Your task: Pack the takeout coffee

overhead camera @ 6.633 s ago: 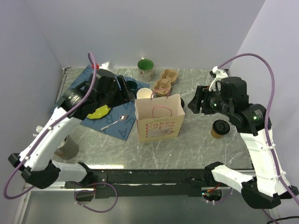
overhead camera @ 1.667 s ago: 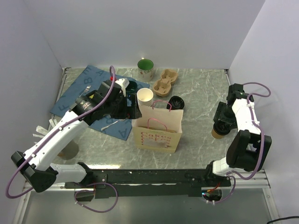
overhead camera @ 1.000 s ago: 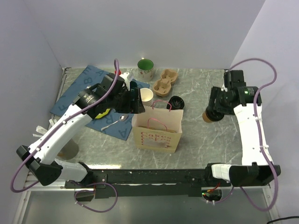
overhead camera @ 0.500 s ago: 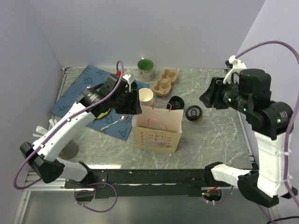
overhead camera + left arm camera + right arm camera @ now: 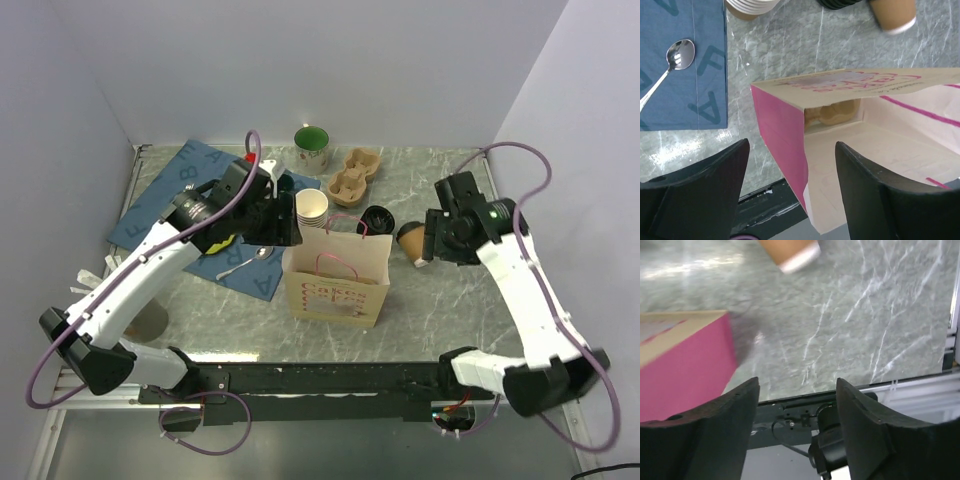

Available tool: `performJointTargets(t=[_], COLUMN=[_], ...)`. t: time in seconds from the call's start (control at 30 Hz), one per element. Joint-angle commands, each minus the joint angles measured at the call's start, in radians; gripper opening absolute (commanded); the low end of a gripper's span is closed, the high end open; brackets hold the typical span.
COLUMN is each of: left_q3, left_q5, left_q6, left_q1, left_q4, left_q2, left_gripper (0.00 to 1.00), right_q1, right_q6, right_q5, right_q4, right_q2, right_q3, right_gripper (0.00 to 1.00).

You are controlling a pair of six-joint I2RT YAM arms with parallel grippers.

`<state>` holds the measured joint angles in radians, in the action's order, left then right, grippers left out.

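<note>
Blue mat (image 5: 165, 195), left, bearing a spoon (image 5: 247, 262). Left gripper (image 5: 791, 147) over the left edge of the paper bag (image 5: 335, 285), fingers spread either side of its pink wall, not pinching it. Stack of lidless cups (image 5: 311, 205) just beyond the bag's far-left corner. Bag upright, mouth open, mid-table. Loose black lid (image 5: 376, 217) just beyond its far-right corner. Takeout coffee (image 5: 409, 238) outside the bag, just right of it, brown side showing; blurred, possibly tipped over. Right gripper (image 5: 797, 385) beside the coffee, fingers spread, holding nothing.
</note>
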<state>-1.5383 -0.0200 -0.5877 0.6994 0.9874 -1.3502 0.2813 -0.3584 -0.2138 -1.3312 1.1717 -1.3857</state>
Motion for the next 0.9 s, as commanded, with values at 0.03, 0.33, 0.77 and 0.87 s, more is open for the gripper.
performJointTargets(t=[0.03, 0.33, 0.77, 0.87], left_q3=[0.006, -0.026, -0.308, -0.361], left_q5=[0.017, 0.017, 0.074, 0.069], left_q6=[-0.018, -0.046, -0.101, -0.126], left_q1=[-0.003, -0.001, -0.003, -0.003], left_q4=[0.017, 0.075, 0.214, 0.22], left_q2=[0.08, 0.108, 0.097, 0.097], left_gripper=[0.77, 0.79, 0.82, 0.83], right_q1=[-0.116, -0.168, -0.245, -0.26], right_q6=[0.032, 0.199, 0.417, 0.441], right_q5=[0.021, 0.188, 0.2, 0.249], right_q4=[0.142, 0.262, 0.437, 0.463], right_q2=[0.129, 0.448, 0.644, 0.698], right_q3=[-0.079, -0.173, -0.128, -0.147], right_gripper=[0.74, 0.83, 0.88, 0.88])
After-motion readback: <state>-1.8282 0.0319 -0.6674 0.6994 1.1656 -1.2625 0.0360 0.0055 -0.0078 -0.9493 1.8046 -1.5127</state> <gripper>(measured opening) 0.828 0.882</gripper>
